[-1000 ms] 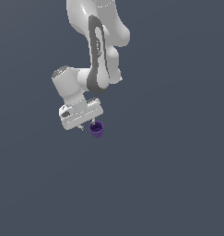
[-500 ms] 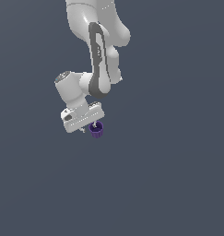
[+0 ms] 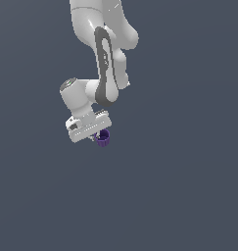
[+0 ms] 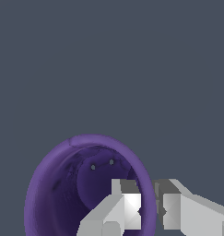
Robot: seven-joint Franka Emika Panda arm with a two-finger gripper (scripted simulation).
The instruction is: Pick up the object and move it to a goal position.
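Note:
The dark purple cup (image 3: 104, 138) hangs just under my white gripper (image 3: 98, 136) in the exterior view, partly hidden by the hand. In the wrist view I look into the cup's open mouth (image 4: 90, 184). One finger (image 4: 125, 203) is inside the cup and the other finger (image 4: 171, 205) is outside, with the purple rim pinched between them. The gripper is shut on the cup's wall.
A plain dark grey ground (image 3: 179, 186) fills both views. The white arm (image 3: 108, 63) rises above the gripper toward the top of the exterior view. No goal marker shows.
The gripper has moved a little toward the exterior view's right and slightly down. The arm's wrist has swung with it.

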